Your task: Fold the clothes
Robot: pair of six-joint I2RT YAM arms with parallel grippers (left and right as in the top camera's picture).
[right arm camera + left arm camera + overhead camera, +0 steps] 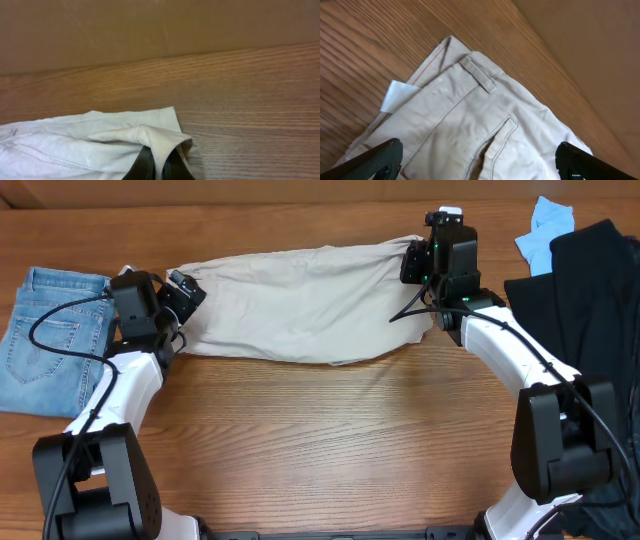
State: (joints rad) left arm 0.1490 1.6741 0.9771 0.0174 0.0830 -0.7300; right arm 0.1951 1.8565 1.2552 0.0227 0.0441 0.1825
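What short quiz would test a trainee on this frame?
1. True or false: the right tool is shut on the pale beige cotton shorts.
2. Besides the shorts, which garment lies nearest the left tool? A) black garment B) folded blue denim jeans C) light blue cloth
3. Fill in: the left tool's jaws stand ____ over the shorts.
Key: 1 true; 2 B; 3 open.

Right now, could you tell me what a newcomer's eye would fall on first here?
The beige shorts stretched across the table: the right jaws pinch a fold at one end, the left jaws stand wide open over the waistband. Blue jeans lie at the overhead view's left edge, a black garment and a light blue one at its right.
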